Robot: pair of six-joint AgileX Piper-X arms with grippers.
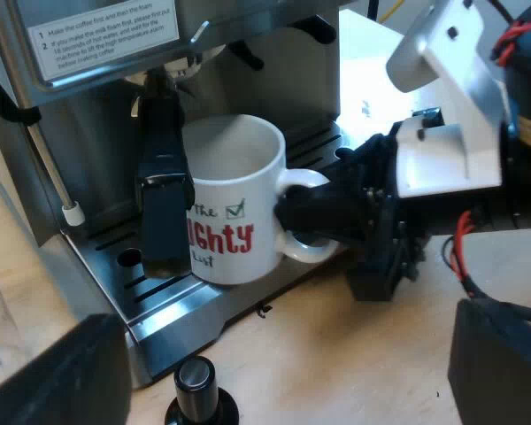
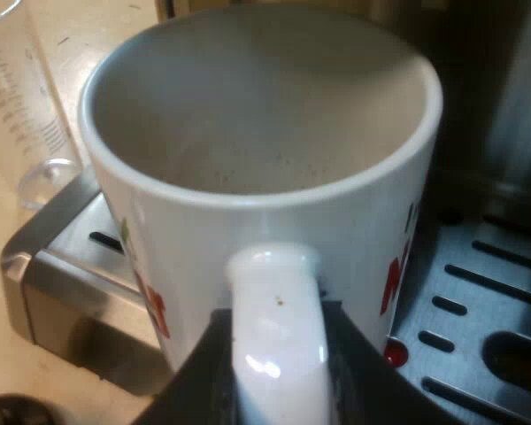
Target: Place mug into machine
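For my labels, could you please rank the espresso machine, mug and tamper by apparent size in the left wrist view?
Largest: espresso machine.
Then the mug.
Smallest: the black-knobbed tamper, even though it sits nearest the camera.

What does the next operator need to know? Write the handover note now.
Left gripper: open, holding nothing, hovering near the tamper at the machine's front.
Right gripper: shut on the mug by its handle.
Mug: upright, empty, on the drip tray or just above it, behind the holder handle.
Done: mug is at the machine.
Left: confirm it rests on the tray, open the right gripper, back away.
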